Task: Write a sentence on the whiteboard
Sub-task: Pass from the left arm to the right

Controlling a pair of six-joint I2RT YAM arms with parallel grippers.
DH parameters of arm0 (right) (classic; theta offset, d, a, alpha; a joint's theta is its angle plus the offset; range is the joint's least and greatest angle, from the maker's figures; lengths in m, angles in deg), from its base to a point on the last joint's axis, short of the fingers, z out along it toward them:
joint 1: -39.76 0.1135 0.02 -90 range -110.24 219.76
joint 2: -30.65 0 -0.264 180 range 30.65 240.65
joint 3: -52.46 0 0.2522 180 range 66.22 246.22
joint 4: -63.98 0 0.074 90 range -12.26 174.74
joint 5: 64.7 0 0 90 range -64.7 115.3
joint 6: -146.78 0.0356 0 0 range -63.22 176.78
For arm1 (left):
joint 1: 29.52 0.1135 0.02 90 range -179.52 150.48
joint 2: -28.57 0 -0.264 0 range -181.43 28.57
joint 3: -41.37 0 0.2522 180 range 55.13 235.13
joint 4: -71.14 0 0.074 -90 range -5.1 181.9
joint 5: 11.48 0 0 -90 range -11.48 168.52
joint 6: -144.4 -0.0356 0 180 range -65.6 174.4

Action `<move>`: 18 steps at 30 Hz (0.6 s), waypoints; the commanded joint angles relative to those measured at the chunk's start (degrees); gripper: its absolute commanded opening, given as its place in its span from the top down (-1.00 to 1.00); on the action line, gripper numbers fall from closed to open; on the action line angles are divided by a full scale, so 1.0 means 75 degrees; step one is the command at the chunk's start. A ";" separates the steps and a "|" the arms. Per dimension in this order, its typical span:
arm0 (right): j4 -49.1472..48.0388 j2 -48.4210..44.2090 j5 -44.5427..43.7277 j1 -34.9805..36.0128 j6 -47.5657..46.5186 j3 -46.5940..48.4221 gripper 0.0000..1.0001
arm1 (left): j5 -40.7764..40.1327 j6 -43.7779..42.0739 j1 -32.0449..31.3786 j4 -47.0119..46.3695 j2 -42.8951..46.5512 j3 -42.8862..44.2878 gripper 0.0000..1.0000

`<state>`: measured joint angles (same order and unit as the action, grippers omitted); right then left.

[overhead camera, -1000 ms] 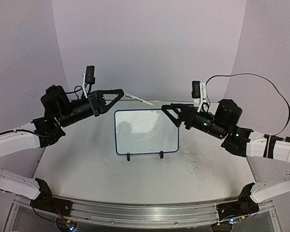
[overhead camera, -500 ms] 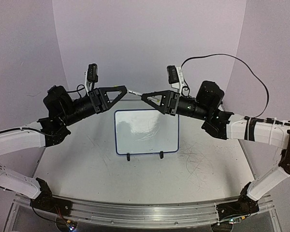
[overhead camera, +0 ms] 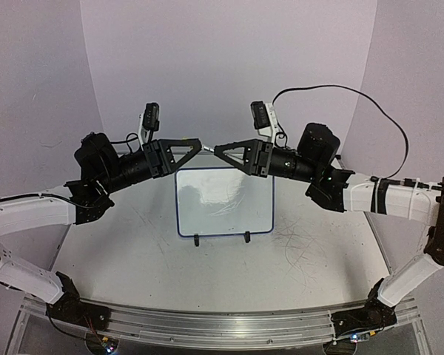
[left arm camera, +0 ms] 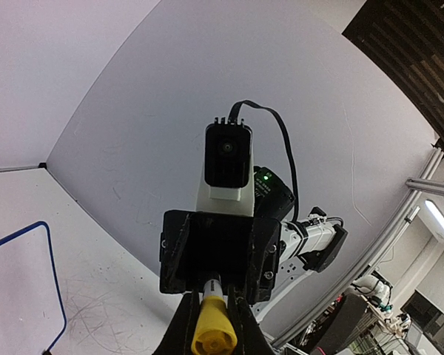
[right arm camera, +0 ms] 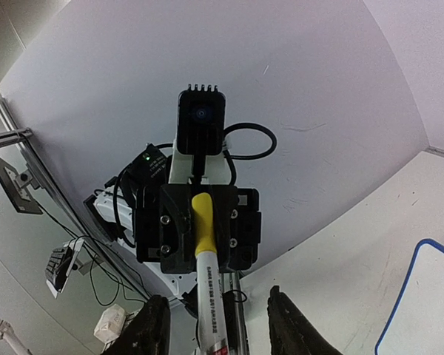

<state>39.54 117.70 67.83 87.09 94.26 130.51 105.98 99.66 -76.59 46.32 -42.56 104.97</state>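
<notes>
- Grip: left tool (overhead camera: 197, 143) clenched on marker (right arm camera: 209, 296). Its fingers (left arm camera: 179, 334) pinch the yellow end (left arm camera: 209, 336), and the white barrel points toward the other arm.
- Right tool (overhead camera: 219, 149) released. Fingers spread wide either side of the barrel, with a gap showing on both sides and no contact.
- Tools nearly tip to tip and roughly level, with the marker spanning between them. Both are high above the worktop (overhead camera: 126, 244), over its far-centre part.
- Each wrist view looks straight at the opposite tool and the camera (left arm camera: 228, 155) mounted on top of it.
- Black cable (overhead camera: 340, 89) arcs up from the right wrist and back down to the right arm.
- Whiteboard (overhead camera: 223, 201) on the worktop below the tools, midway between the left and right edges and nearer the far edge. It has a blue frame and two black feet (overhead camera: 197, 239) at its near side.
- Grey scribble scratches (overhead camera: 303, 248) on the worktop just beside the board, toward the right edge.
</notes>
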 commanded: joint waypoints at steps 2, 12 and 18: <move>-0.0523 0.0092 0.0244 0.0031 0.0077 0.0373 0.39 | 0.0172 0.0087 0.0018 -0.0398 0.0013 0.0252 1.00; -0.0984 0.0290 0.0351 0.0037 0.0407 0.0346 0.54 | 0.0078 0.0139 0.0018 -0.0459 0.0056 0.0175 1.00; -0.1111 0.0359 0.0384 0.0042 0.0442 0.0381 0.50 | 0.0039 0.0199 0.0018 -0.0514 0.0034 0.0153 1.00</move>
<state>35.97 119.94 69.78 87.11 97.01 130.73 105.83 100.22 -76.50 46.03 -42.60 104.97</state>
